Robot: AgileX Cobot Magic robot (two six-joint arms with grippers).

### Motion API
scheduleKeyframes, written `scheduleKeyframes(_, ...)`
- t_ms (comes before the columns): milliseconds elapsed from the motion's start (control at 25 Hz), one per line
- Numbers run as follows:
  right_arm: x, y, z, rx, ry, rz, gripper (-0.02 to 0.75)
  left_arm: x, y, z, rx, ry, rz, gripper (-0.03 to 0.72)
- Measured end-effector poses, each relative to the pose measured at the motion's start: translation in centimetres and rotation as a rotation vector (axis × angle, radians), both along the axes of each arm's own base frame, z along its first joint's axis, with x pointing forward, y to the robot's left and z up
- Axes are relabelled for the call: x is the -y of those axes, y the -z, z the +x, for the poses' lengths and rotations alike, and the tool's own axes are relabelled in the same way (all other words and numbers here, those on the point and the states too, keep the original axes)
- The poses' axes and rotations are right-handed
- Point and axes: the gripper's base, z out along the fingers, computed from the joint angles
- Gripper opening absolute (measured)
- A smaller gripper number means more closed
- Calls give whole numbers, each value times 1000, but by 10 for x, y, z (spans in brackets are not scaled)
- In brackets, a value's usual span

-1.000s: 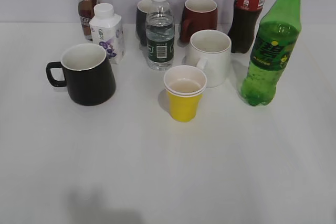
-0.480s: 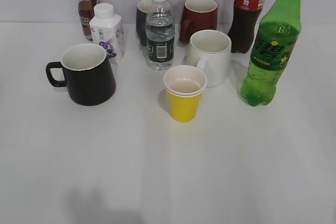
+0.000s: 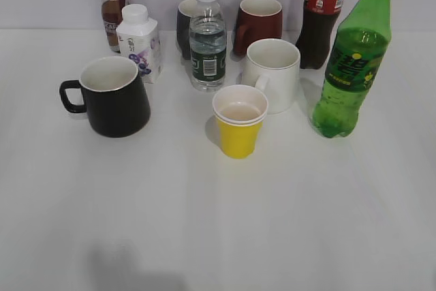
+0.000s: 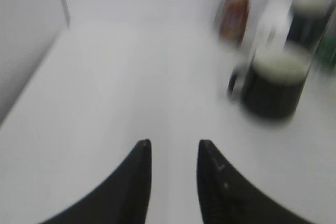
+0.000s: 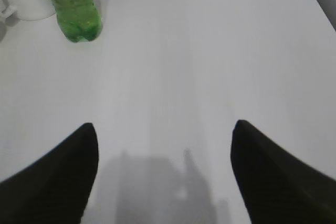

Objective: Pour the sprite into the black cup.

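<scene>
On my exterior feed, far left at the back, I see a small brown drink bottle (image 3: 110,5) with a white cap, and just in front of it a white carton (image 3: 139,42) with purple fruit print. Nearer me on the left sits the black cup (image 3: 112,96), upright on the white worktop (image 3: 218,223), its handle pointing left and its white interior showing. In the middle stands a clear water bottle (image 3: 207,39), with a small dark mug (image 3: 184,26) partly hidden behind it and a dark red mug (image 3: 257,24) to its right. In front of those are a white mug (image 3: 274,73) and a yellow paper cup (image 3: 239,120), the cup just beside the mug on the near side. A cola bottle (image 3: 321,18) with a red label stands at the back right. The sprite (image 3: 351,59) stands upright at the far right, capped, well apart from the black cup.

Neither arm shows on the exterior feed. My left wrist feed is blurred; the left end effector (image 4: 173,153) hangs over bare worktop with its 2 fingers slightly parted and nothing between them, the black cup ahead to the right. The right end effector (image 5: 164,140) is spread wide and empty, the sprite ahead to its left.
</scene>
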Motion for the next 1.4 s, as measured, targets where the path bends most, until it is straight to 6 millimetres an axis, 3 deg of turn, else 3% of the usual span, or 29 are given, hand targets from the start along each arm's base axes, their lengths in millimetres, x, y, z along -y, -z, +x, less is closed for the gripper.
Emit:
scheduleKeyframes(160, 0, 0, 0, 0, 0, 0, 589, 3, -29, 27, 349, 24, -31, 239)
scheduleKeyframes(320, 0, 0, 0, 0, 0, 0, 589, 3, -25, 71, 512, 21, -41, 239)
scheduleKeyframes(640, 0, 0, 0, 0, 0, 0, 589, 4, 40, 155, 335, 30, -10, 242)
scheduleKeyframes(840, 0, 0, 0, 0, 0, 0, 589, 22, 80, 194, 210, 179, 45, 258)
scheduleKeyframes(1160, 0, 0, 0, 0, -2, 3, 589, 50, 154, 224, 24, 300, 5, 270)
scheduleKeyframes(1400, 0, 0, 0, 0, -3, 5, 589, 55, 174, 231, 58, 313, -19, 336)
